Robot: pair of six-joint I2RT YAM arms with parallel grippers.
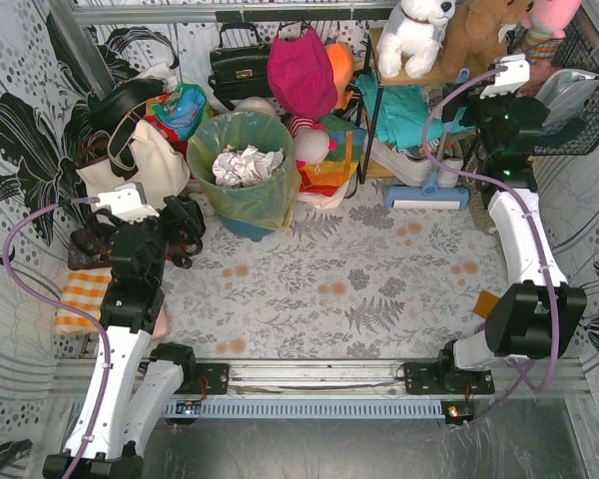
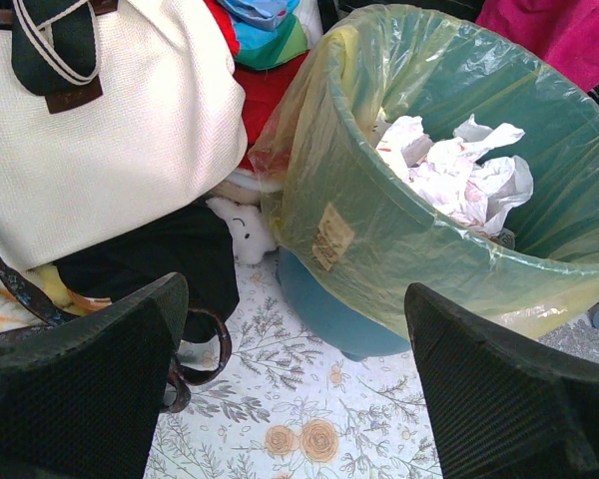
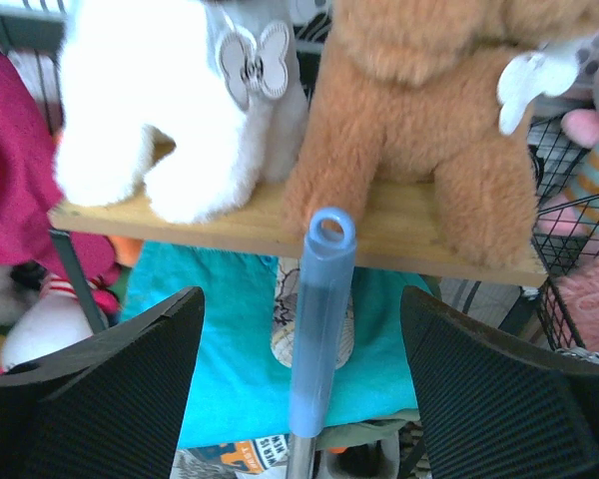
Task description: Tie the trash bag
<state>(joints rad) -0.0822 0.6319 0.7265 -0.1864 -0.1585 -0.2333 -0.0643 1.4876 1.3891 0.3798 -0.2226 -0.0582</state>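
Note:
The trash bag is thin yellow-green plastic. It lines a round teal bin at the back left of centre, with its mouth open and folded over the rim. Crumpled white paper lies inside. My left gripper is open and empty, just left of the bin. In the left wrist view the bag, the paper and the bin's base lie ahead of the gripper. My right gripper is open and empty at the back right, far from the bag.
A cream canvas tote and dark bags stand left of the bin. A blue mop handle stands upright between my right fingers, which do not touch it, before a wooden shelf with plush toys. Clothes are piled behind the bin.

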